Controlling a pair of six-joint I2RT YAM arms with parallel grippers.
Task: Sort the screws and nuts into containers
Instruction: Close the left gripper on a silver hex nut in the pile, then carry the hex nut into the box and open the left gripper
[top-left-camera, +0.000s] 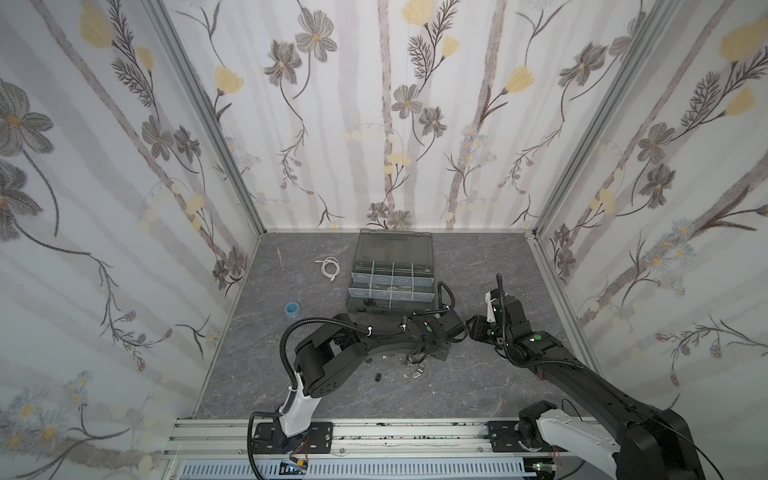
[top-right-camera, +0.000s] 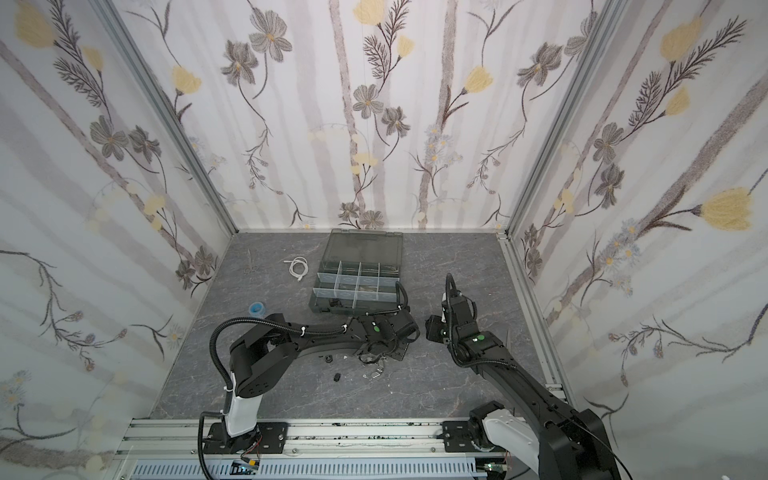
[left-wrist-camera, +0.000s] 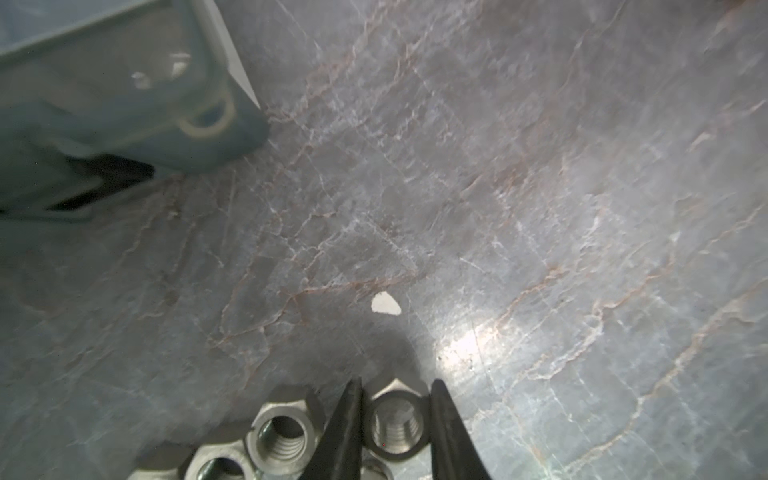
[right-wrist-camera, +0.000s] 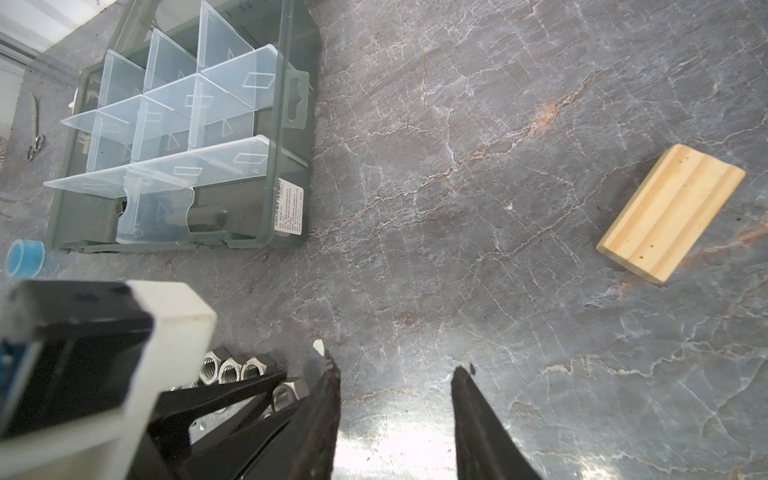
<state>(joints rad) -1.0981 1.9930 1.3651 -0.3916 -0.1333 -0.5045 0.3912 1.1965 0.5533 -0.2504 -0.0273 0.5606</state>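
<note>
In the left wrist view my left gripper (left-wrist-camera: 395, 382) is shut on a silver hex nut (left-wrist-camera: 395, 424), one finger on each flat. More silver nuts (left-wrist-camera: 284, 436) lie bunched right beside it on the table. The right wrist view shows the same bunch of nuts (right-wrist-camera: 226, 368) under the left fingers (right-wrist-camera: 232, 395). My right gripper (right-wrist-camera: 395, 368) hangs open over bare table just beside them, with nothing between its fingers. The open organizer case (top-left-camera: 392, 278) with its containers (right-wrist-camera: 166, 108) stands behind both grippers. A small black piece (top-left-camera: 378, 377) lies near the front; no screws show clearly.
A wooden block (right-wrist-camera: 671, 212) lies to the right of the case. A blue tape roll (top-left-camera: 293, 309), a coiled white cable (top-left-camera: 330, 268) and scissors (top-left-camera: 281, 262) lie to the left. A white chip (left-wrist-camera: 385, 303) sits just ahead of the held nut.
</note>
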